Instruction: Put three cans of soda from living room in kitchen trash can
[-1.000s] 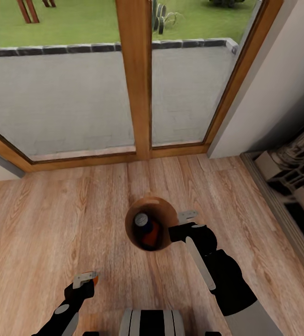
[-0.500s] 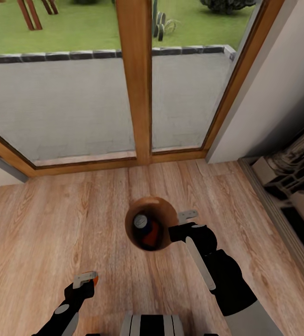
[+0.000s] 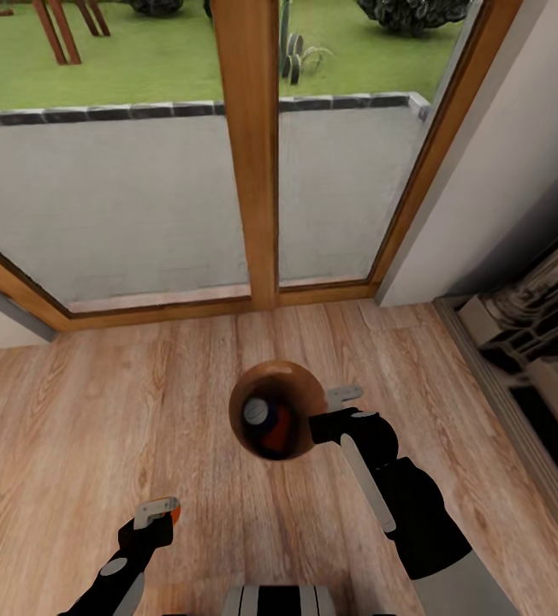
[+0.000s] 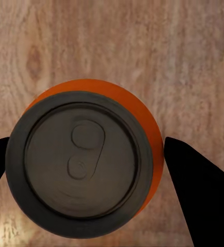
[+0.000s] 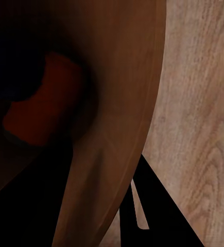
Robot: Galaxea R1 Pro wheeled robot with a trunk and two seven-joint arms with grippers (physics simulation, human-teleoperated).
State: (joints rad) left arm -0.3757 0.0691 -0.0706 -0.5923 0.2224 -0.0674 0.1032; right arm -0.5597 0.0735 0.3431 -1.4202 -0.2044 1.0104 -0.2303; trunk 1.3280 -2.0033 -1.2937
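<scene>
The trash can, brown inside, hangs above the wood floor with my right gripper shut on its rim. Inside it lie the dark blue can with a silver top and an orange can. The right wrist view looks along the bin's inner wall, with the orange can deep in shadow and one black finger outside the rim. My left gripper is low at the left, shut on the other orange can. From above, that can's dark top sits between the two fingers.
Wood-framed glass doors stand straight ahead, with a paved terrace and lawn beyond. An off-white wall and a dark, ornate fireplace close the right side. Pale wood floor spreads to the left of the bin.
The whole picture has shifted slightly, so the camera has moved a little. Both arms, the bin and the cans hold the same places relative to one another.
</scene>
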